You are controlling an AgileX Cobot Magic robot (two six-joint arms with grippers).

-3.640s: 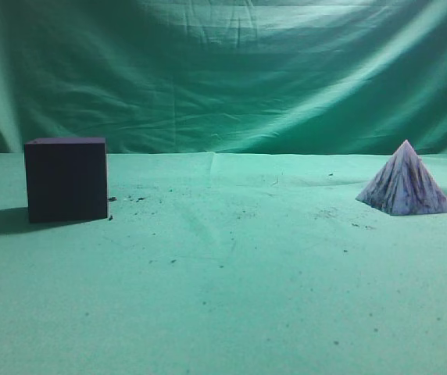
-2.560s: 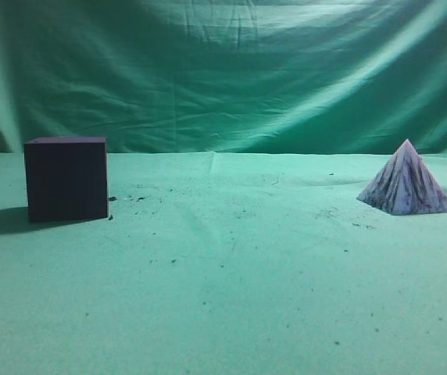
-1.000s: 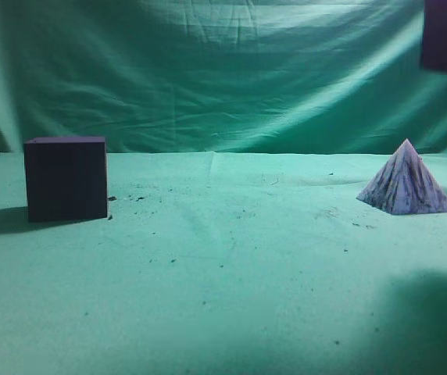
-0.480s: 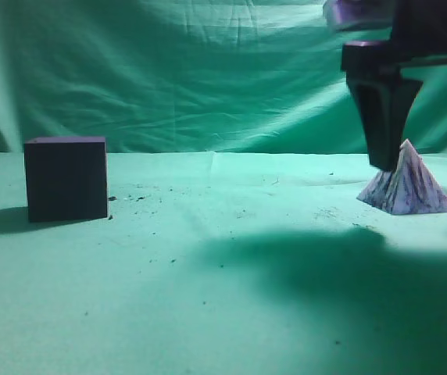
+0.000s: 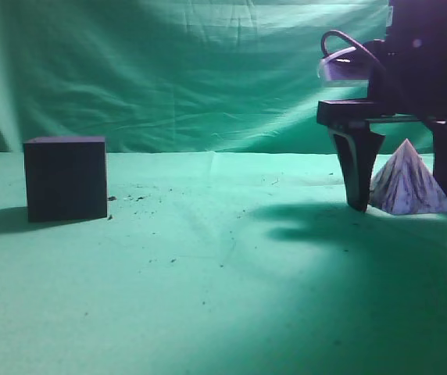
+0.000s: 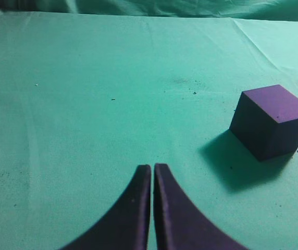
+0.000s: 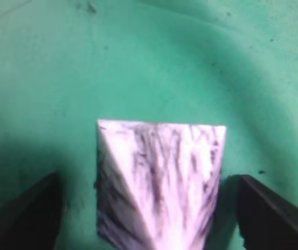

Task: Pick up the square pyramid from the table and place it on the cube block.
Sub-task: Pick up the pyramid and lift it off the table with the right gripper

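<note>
The square pyramid (image 5: 408, 183), white-lilac with dark streaks, rests on the green table (image 5: 208, 266) at the right. My right gripper (image 5: 405, 205) is open and straddles it, one finger on each side, tips near the cloth, with gaps to the pyramid. In the right wrist view the pyramid (image 7: 162, 177) sits between the gripper's (image 7: 154, 208) two dark fingers. The dark cube block (image 5: 66, 178) stands at the left. The left wrist view shows the cube block (image 6: 272, 121) to the right of my left gripper (image 6: 152, 169), which is shut and empty above bare cloth.
A wrinkled green cloth backdrop (image 5: 208, 70) hangs behind the table. Small dark specks lie on the cloth near the cube (image 5: 134, 198). The right arm casts a wide shadow (image 5: 380, 297) over the right front of the table.
My right arm has come down from the top right of the exterior view. Its open fingers have dropped to either side of the pyramid. The pyramid and cube have not moved.
</note>
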